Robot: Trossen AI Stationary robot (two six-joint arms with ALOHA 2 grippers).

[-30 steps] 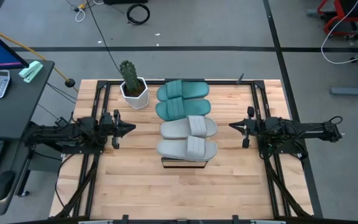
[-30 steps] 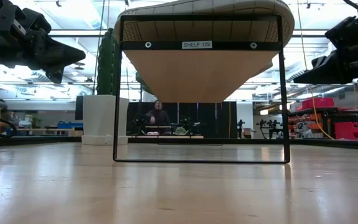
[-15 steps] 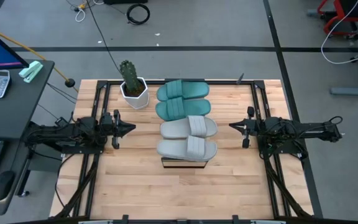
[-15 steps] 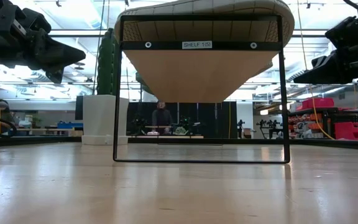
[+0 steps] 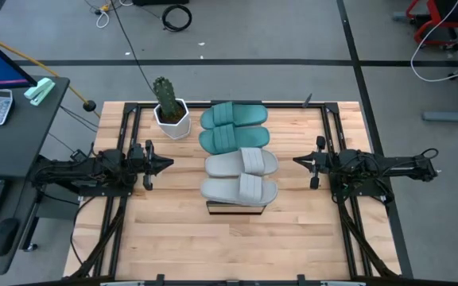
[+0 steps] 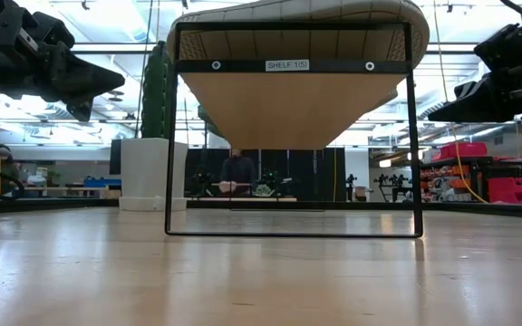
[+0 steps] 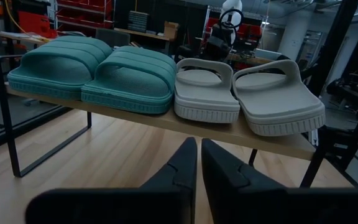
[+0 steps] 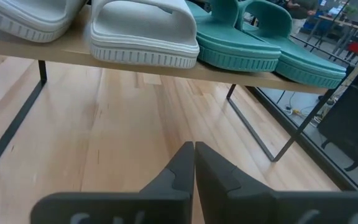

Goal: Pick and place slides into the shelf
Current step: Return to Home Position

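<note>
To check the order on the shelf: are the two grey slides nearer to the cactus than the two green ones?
No, the green slides lie at the end of the shelf beside the cactus, the grey slides beyond them.

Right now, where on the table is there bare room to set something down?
Widest free: the table strip between the shelf and the front edge. Also the far corner right of the green slides. Crowded: the shelf top, full; the cactus corner; the gaps facing the left gripper and right gripper.

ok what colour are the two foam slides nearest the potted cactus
Teal green; the two ribbed foam slides show best in the left wrist view.
</note>
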